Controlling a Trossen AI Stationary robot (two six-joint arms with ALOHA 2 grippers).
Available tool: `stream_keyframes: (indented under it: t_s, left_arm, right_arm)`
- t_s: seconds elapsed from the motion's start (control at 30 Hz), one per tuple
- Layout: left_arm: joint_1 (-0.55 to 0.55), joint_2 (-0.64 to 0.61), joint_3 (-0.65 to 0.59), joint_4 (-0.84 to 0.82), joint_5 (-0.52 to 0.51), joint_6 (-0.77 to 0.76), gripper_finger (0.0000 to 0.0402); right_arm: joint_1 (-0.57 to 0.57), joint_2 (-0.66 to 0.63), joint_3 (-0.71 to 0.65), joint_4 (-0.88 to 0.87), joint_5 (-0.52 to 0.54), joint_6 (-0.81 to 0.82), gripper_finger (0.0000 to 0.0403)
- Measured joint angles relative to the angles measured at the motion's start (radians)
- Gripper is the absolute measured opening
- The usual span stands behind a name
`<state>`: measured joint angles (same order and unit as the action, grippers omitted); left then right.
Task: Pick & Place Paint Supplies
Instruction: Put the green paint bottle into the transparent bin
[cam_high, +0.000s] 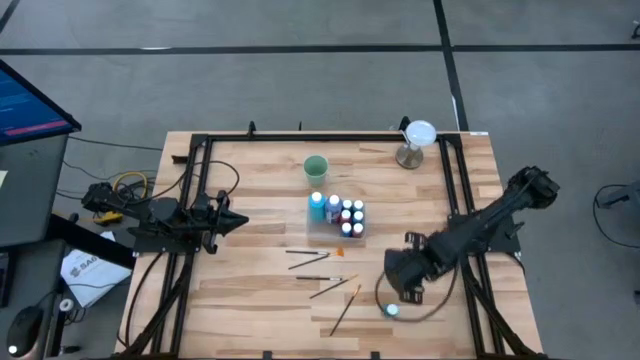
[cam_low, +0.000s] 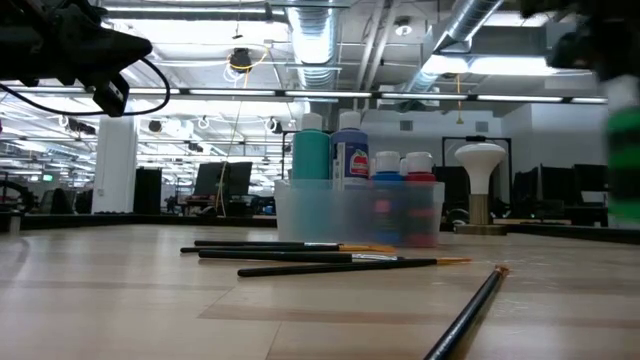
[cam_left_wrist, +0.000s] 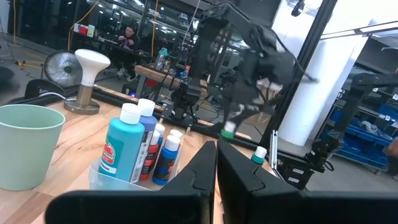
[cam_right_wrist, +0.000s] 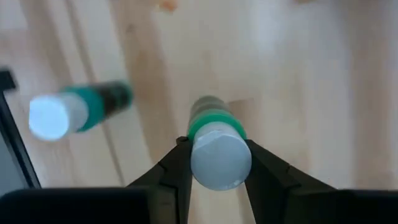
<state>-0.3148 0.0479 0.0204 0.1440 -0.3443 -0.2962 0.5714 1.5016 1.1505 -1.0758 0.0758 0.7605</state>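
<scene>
Left claw (cam_left_wrist: 216, 163) sits shut at bottom center, pale green cup (cam_left_wrist: 28, 144) at far left, clear tray (cam_left_wrist: 121, 180) of paint bottles (cam_left_wrist: 125, 149) beside it on the wood surface (cam_left_wrist: 68, 134), and the other arm (cam_left_wrist: 245, 56) up top holding a green bottle (cam_left_wrist: 229, 129).

A lab: exposed ceiling ducts (cam_low: 320, 40), monitor (cam_high: 25, 100), robot workbench (cam_high: 260, 300)

Overhead straight down, low level across — both share tray (cam_high: 336, 224)
</scene>
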Motion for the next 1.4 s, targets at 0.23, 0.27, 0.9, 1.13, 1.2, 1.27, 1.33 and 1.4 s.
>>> stream_keyframes:
  t_s: [0.23, 0.27, 0.9, 1.13, 1.2, 1.27, 1.33, 1.4]
  left_arm:
    - [0.000, 0.000, 0.000, 0.000, 0.000, 0.000, 0.0008]
    - [0.000, 0.000, 0.000, 0.000, 0.000, 0.000, 0.0008]
    - [0.000, 0.001, 0.000, 0.015, -0.005, 0.000, 0.0008]
    - [0.000, 0.000, 0.000, 0.018, -0.004, 0.000, 0.0008]
    - [0.000, 0.001, 0.000, 0.021, -0.004, 0.000, 0.0008]
    - [0.000, 0.001, 0.000, 0.022, -0.004, 0.000, 0.0008]
    - [0.000, 0.000, 0.000, 0.023, -0.004, 0.000, 0.0008]
    - [0.000, 0.009, 0.001, 0.029, -0.004, 0.000, 0.0008]
  right_arm:
    - [-0.216, -0.006, 0.199, -0.177, 0.003, -0.094, 0.0108]
    - [-0.242, 0.010, 0.241, -0.204, 0.004, -0.116, 0.0108]
    - [-0.399, 0.589, 1.152, -0.487, 0.026, -0.218, 0.0108]
    - [-0.447, 0.685, 1.179, -0.454, 0.035, -0.236, 0.0108]
    - [-0.459, 0.706, 1.178, -0.449, 0.051, -0.231, 0.0108]
    - [-0.464, 0.724, 1.173, -0.471, 0.074, -0.227, 0.0108]
    - [-0.471, 0.732, 1.178, -0.445, 0.078, -0.196, 0.0108]
    - [-0.478, 0.738, 1.177, -0.484, 0.077, -0.186, 0.0108]
